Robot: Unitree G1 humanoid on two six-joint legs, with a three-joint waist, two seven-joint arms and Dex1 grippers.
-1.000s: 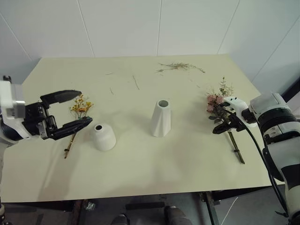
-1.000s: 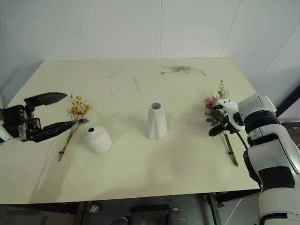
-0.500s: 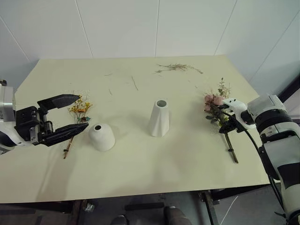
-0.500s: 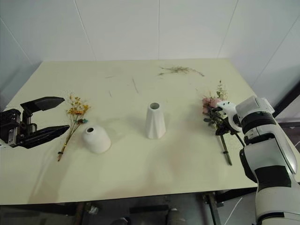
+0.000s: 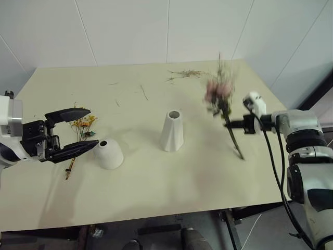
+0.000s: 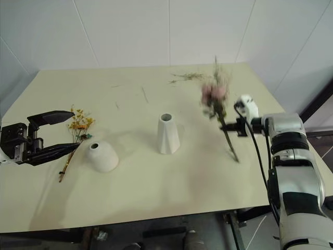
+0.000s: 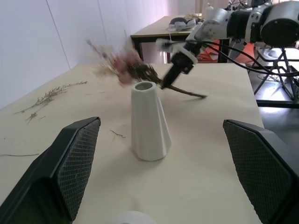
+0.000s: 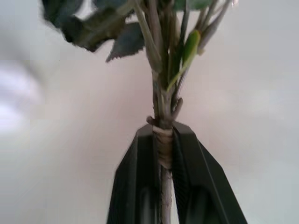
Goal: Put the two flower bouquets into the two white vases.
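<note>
My right gripper (image 5: 231, 124) is shut on the stems of the pink rose bouquet (image 5: 218, 92), holding it in the air above the table, right of the tall white vase (image 5: 171, 130). The stems (image 8: 163, 140) sit clamped between the two fingers. The short dome vase (image 5: 109, 153) stands left of the tall one. The yellow-orange sprig (image 5: 82, 126) lies flat on the table beside the dome vase. My left gripper (image 5: 77, 131) hovers open near the sprig, apart from it. The left wrist view looks past the tall vase (image 7: 148, 121) to the lifted bouquet (image 7: 131, 65).
Loose dried twigs (image 5: 183, 74) lie at the back of the pale table (image 5: 156, 182), with a few small bits (image 5: 142, 92) nearer the middle. The table's right edge runs close under my right arm. White walls stand behind.
My right gripper shut on the rose bouquet's stems and lifted it off the table, swinging it up and left toward the tall vase. The left gripper stayed open by the sprig.
</note>
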